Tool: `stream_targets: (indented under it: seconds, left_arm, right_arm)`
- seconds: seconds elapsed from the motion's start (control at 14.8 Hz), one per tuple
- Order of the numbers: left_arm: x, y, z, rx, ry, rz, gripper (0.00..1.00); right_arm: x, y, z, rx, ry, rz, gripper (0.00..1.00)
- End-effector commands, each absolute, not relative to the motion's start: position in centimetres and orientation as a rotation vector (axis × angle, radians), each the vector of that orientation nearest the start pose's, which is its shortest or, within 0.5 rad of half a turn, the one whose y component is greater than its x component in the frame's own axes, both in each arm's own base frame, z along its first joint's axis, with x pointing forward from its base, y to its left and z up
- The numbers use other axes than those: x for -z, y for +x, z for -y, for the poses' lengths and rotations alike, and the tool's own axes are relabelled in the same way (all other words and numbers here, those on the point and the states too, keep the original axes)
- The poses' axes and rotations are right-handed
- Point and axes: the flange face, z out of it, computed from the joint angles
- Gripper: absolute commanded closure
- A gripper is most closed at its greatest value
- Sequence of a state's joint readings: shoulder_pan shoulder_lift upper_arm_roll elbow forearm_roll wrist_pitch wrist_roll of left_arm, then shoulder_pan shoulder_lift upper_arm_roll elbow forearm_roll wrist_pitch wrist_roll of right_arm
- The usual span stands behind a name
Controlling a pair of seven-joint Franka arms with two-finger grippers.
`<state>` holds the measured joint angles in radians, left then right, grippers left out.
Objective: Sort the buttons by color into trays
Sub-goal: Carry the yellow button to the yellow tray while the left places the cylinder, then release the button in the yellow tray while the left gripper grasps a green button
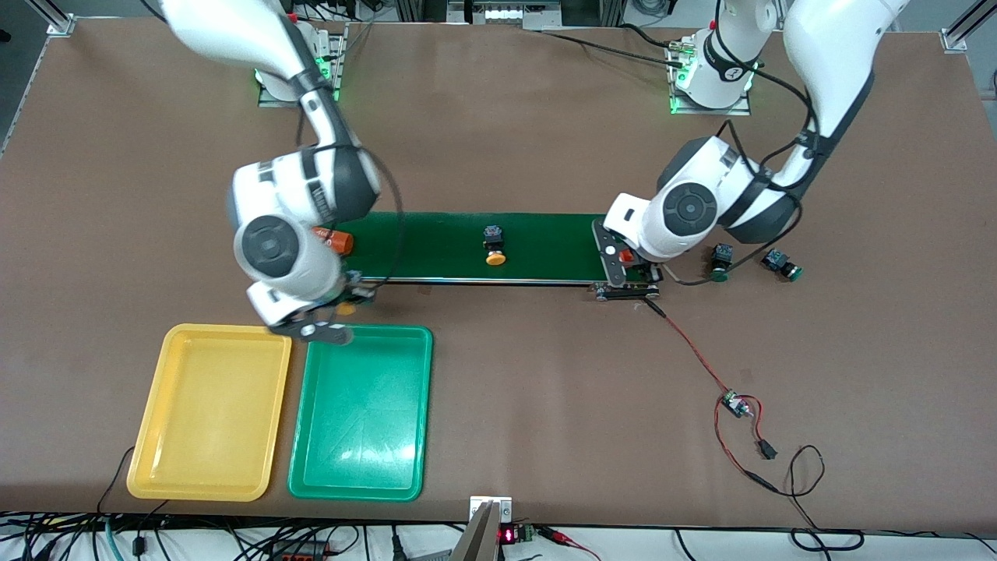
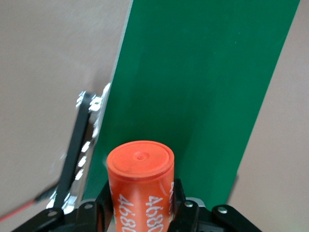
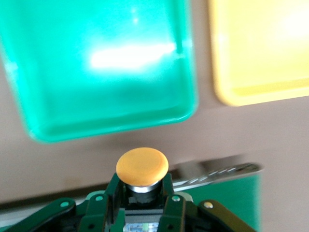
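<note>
Two claws loaded: right claw (image 3: 141, 193) grips yellow button (image 3: 142, 168) near green tray (image 1: 360, 413), bound for yellow tray (image 1: 209, 413); left claw (image 2: 141, 205) clamps orange cylinder (image 2: 140, 186) over conveyor belt (image 1: 475, 245), probably placing it there.

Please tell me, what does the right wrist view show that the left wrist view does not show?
Only the right wrist view: the right hand shut on a yellow button, over the table, with the green tray and yellow tray below, both without buttons.

Only the left wrist view: the left hand shut on an orange cylinder with white print.

Both: the green conveyor belt and brown table.
</note>
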<state>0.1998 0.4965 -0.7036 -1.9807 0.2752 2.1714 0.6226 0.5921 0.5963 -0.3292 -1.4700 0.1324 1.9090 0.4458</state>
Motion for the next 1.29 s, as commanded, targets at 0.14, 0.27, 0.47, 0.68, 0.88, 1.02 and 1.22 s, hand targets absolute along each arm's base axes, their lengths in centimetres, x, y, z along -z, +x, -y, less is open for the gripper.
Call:
stream_targets:
  seconds: [0.14, 0.27, 0.47, 0.68, 0.88, 1.02, 1.22]
  left_arm:
    - [-25.3, 51.0, 28.6, -0.193, -2.623, -1.921, 0.00]
    - [-26.1, 51.2, 28.8, -0.172, -2.616, -1.920, 0.00]
    - [-29.1, 51.8, 28.1, -0.106, -2.606, -1.865, 0.00]
    - [-30.3, 53.1, 25.3, -0.103, -2.717, -1.684, 0.00]
    - [-31.2, 54.1, 21.5, -0.175, -2.845, -1.328, 0.00]
    - [-31.4, 54.8, 17.8, -0.242, -2.911, -1.057, 0.00]
    - [-30.8, 56.5, 11.5, -0.269, -2.961, -0.815, 0.00]
  right_arm:
    - [-30.7, 69.1, -13.6, -0.168, -3.243, -0.275, 1.00]
    - [-29.1, 70.0, -10.1, -0.170, -3.239, -0.131, 1.00]
    - [-25.5, 70.8, -6.6, -0.173, -3.257, 0.069, 1.00]
    - [-22.9, 72.0, -5.1, -0.058, -3.271, 0.149, 1.00]
    - [-21.6, 73.5, -4.8, 0.121, -3.268, 0.218, 1.00]
    - [-21.5, 74.2, -5.0, 0.140, -3.269, 0.225, 1.00]
    - [-22.0, 74.2, -5.5, 0.135, -3.260, 0.189, 0.01]
